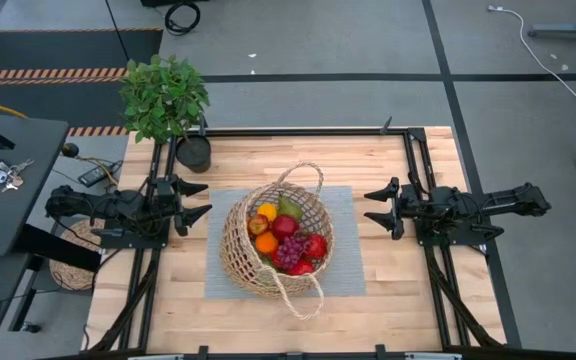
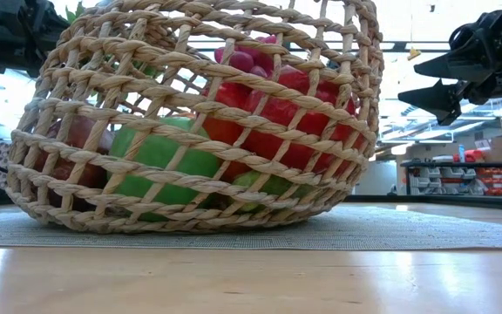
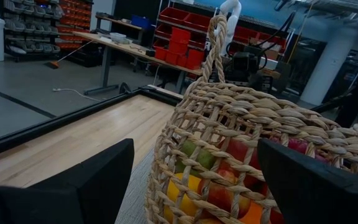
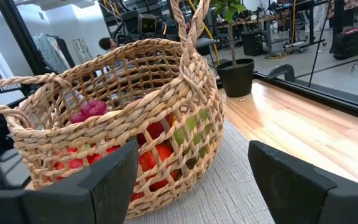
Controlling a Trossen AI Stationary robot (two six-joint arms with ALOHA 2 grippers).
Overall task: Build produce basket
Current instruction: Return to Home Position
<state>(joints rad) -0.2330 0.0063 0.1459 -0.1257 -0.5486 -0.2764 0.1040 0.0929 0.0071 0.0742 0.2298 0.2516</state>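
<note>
Low view shows green apple (image 2: 159, 157); high, grapes (image 1: 288, 252) atop.

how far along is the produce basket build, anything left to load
Loading looks done: the produce sits piled in the basket on the grey mat, and I see none outside it. Nothing is in hand: the left gripper and right gripper hang open and empty, one either side of it. Likely only parking them remains.

— What are the arms like?
— Matte black all over. The left arm (image 1: 108, 208) and right arm (image 1: 478, 205) are chunky, jointed housings.
— And the ends?
— The left gripper (image 1: 206, 198) and right gripper (image 1: 368, 205) carry flat, tapering black fingers (image 4: 291, 180).
</note>
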